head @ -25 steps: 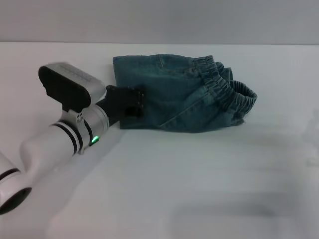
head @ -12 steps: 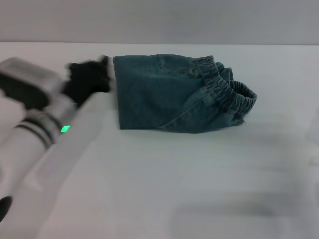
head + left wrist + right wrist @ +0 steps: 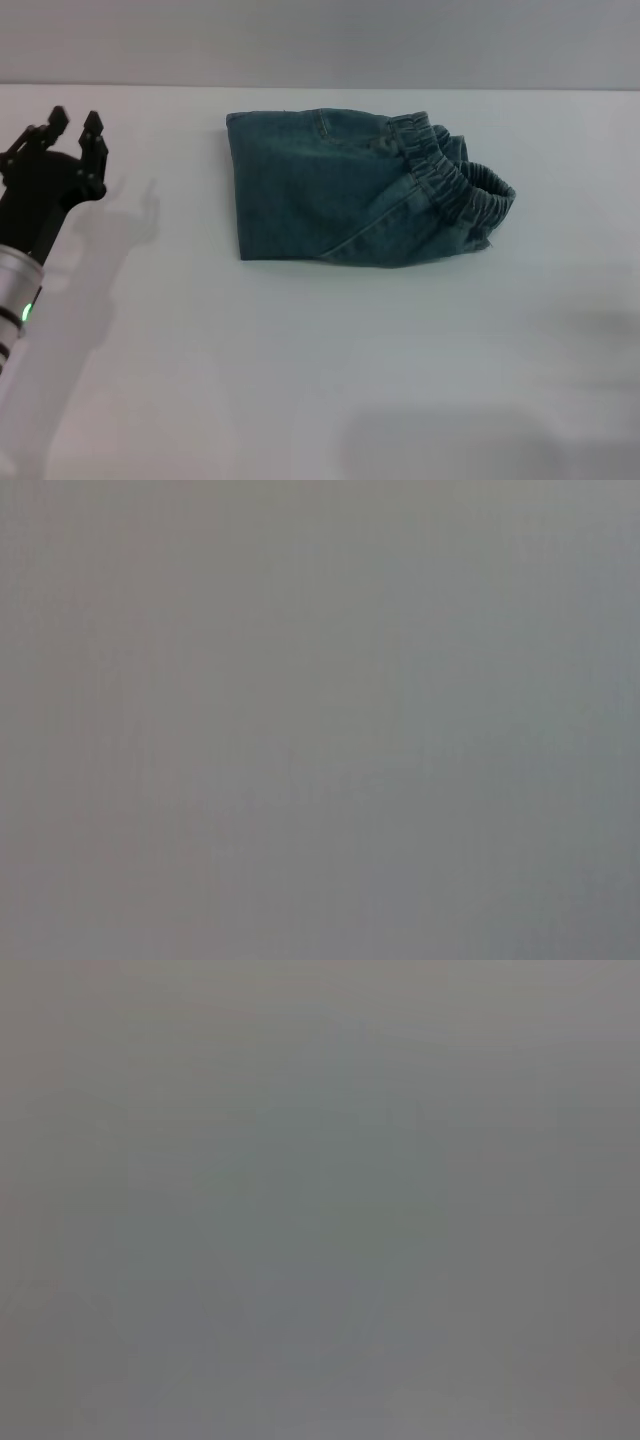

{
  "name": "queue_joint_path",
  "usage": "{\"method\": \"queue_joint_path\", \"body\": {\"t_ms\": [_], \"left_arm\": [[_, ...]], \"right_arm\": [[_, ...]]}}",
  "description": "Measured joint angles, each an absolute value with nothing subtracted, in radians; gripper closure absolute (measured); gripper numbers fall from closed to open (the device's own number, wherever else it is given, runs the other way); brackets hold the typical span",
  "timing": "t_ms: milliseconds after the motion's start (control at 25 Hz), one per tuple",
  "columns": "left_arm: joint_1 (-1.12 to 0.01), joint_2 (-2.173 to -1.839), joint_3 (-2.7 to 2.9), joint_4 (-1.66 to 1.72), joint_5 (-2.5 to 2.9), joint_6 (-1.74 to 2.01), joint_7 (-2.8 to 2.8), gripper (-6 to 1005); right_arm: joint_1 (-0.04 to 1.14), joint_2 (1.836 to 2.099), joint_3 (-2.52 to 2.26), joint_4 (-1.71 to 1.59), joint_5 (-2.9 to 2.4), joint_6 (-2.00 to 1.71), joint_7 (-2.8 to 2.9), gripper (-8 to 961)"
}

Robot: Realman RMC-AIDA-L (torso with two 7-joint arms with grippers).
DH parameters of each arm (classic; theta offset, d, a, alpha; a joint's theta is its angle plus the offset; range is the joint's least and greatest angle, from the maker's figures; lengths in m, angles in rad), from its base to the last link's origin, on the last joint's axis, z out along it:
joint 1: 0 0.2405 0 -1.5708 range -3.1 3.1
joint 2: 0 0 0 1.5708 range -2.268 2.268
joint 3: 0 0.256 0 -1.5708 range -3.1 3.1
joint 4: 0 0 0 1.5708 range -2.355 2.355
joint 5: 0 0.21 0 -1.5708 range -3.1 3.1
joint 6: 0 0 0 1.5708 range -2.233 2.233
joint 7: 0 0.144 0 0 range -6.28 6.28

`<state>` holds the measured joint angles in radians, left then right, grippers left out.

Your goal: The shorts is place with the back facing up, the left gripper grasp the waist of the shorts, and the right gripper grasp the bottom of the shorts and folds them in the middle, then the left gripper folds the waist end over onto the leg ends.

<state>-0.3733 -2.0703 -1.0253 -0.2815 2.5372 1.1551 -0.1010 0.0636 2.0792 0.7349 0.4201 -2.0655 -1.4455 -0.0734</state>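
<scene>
While the blue faded-wash denim shorts (image 3: 350,195) lie folded into a compact packet near the far middle of the white table (image 3: 320,380), the left gripper (image 3: 72,128), a black 2-finger claw on a silver-white arm with a green light, hangs well apart from them at the left edge of the head view, fingers spread and holding nothing. The gathered elastic waist of the shorts (image 3: 455,180) now sits on the packet's right side, bunched and ruffled over the layers beneath, and the straight folded edge runs down the left side. By the look of it, both folds are done. The right gripper is nowhere in the head view, and both wrist views show only plain grey. As for handling, this looks like soft but fairly thick cloth: limp enough to drape, heavy enough to stay where it is laid, not slippery, not fragile. If it needed another pick, the ruffled waistband looks the best hold, since its raised gathers offer a lip to pinch; the flat edge hugs the table and would be harder to get under.
</scene>
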Motion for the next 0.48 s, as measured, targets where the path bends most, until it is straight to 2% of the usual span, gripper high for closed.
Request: {"method": "queue_joint_path", "body": {"t_ms": [120,160,360,480], "left_arm": [[-0.347,-2.070,-1.030,-0.282,2.537,1.172,-0.101,784],[-0.341,-2.070,-1.031,-0.284,2.537,1.176,-0.100,761],[-0.335,-2.070,-1.019,-0.281,2.542,1.178,-0.100,503],[-0.333,-2.070,-0.988,-0.284,2.545,1.181,-0.091,383]], "right_arm": [[0.033,2.079,0.734,0.416,-2.044,-1.477,-0.069,447],[0.028,2.078,0.732,0.414,-2.038,-1.486,-0.069,438],[0.016,2.080,0.725,0.409,-2.031,-1.498,-0.065,391],[0.020,2.083,0.710,0.397,-2.031,-1.493,-0.047,363]]}}
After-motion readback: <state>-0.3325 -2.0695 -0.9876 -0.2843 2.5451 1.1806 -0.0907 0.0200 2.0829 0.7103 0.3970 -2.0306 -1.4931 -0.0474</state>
